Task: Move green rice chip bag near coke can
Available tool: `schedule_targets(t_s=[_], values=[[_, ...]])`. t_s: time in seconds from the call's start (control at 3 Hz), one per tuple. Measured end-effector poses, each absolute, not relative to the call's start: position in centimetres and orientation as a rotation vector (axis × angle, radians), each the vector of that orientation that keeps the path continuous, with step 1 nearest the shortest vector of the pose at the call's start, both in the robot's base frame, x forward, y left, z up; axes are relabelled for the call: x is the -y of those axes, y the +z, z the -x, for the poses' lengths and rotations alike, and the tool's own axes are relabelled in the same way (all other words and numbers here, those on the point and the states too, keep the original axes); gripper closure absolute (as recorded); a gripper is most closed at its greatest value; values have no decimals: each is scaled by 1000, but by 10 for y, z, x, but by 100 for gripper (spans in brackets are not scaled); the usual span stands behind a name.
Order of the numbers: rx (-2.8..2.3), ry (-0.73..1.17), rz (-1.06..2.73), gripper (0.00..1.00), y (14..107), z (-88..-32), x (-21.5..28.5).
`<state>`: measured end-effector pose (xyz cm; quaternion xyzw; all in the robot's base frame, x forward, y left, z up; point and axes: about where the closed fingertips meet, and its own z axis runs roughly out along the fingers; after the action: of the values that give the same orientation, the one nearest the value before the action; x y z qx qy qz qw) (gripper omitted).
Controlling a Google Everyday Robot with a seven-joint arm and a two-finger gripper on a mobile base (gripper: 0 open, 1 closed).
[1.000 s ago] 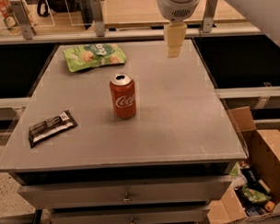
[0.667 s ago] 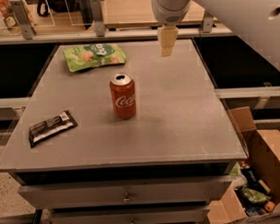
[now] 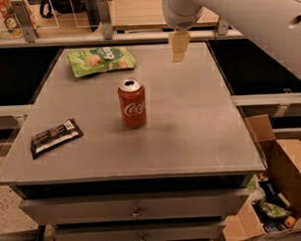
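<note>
The green rice chip bag (image 3: 101, 60) lies flat at the table's far left. The red coke can (image 3: 132, 103) stands upright near the table's middle, about a can's height nearer than the bag. The gripper (image 3: 178, 46) hangs from the white arm above the far edge of the table, to the right of the bag and beyond the can. It holds nothing that I can see.
A black-and-white wrapped bar (image 3: 55, 136) lies at the near left of the grey table (image 3: 191, 141). An open cardboard box (image 3: 277, 197) with clutter stands on the floor at the right. A rail with posts (image 3: 105, 17) runs behind the table.
The arm and gripper have moved left along the table's far edge, toward the bag. The bag, can and bar have not moved.
</note>
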<state>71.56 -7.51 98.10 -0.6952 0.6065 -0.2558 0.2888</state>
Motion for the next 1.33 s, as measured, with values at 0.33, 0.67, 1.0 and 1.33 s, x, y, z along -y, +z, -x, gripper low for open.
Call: schedule_targets(t_s=[0.33,0.67,1.0,1.33], values=[[-1561,-653,1868,0,968,-735,58],[-1509,-610,1874,0,952,-758,40],[-1462,-561,1858,0,939,-782,20],[-1407,-527,1835,17,932,-797,0]])
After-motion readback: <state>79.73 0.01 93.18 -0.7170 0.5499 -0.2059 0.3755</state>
